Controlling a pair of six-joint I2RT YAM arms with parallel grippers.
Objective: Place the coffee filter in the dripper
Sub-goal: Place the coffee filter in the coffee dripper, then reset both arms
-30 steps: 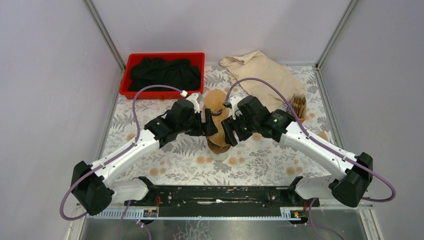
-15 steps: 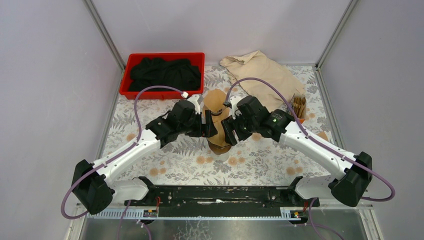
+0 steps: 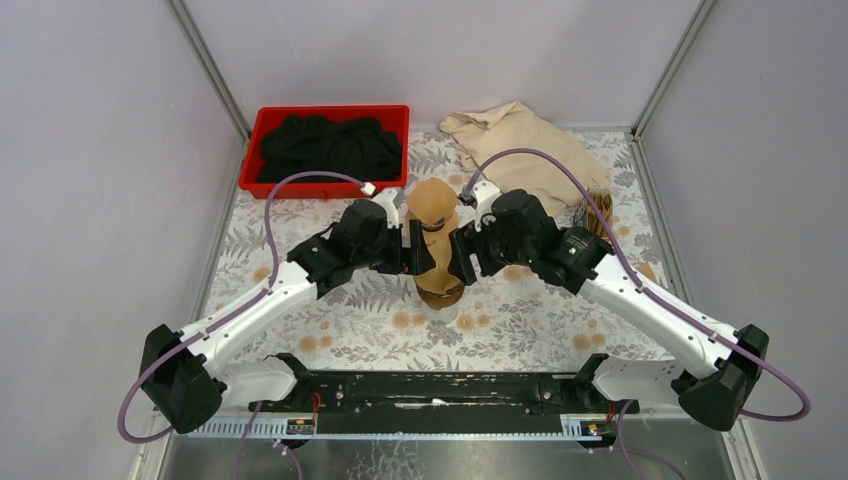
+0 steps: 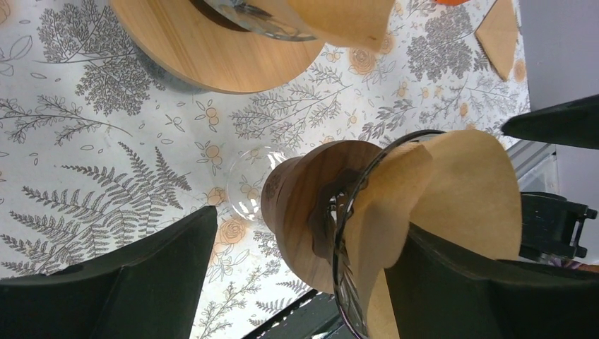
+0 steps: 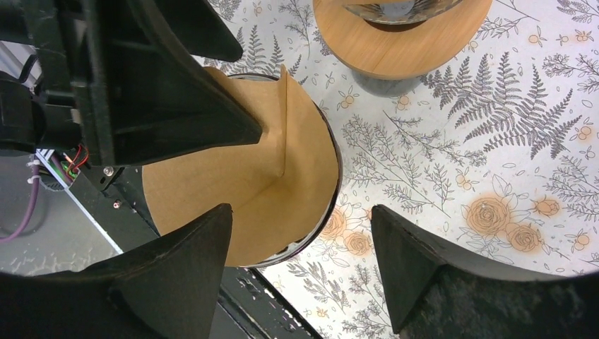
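Note:
A glass dripper (image 4: 300,205) with a wooden collar stands on the flowered table. A brown paper coffee filter (image 5: 268,191) sits opened as a cone inside its rim, one edge standing above the glass (image 4: 466,191). My left gripper (image 4: 311,226) is open and straddles the dripper; its one finger (image 4: 141,282) stands apart from the collar, the other lies against the filter's side. My right gripper (image 5: 302,209) is open at the right edge of the rim, with the glass and filter showing between its fingers. From above, both grippers (image 3: 422,250) (image 3: 462,255) flank the dripper (image 3: 440,292).
A second dripper (image 3: 432,205) with its own filter stands just behind on a wooden base (image 5: 381,42). A red bin (image 3: 262,130) of black cloth sits back left, a beige cloth (image 3: 520,140) back right, a stack of filters (image 3: 598,212) to the right.
My right gripper has lifted slightly off the dripper. The left arm has held still.

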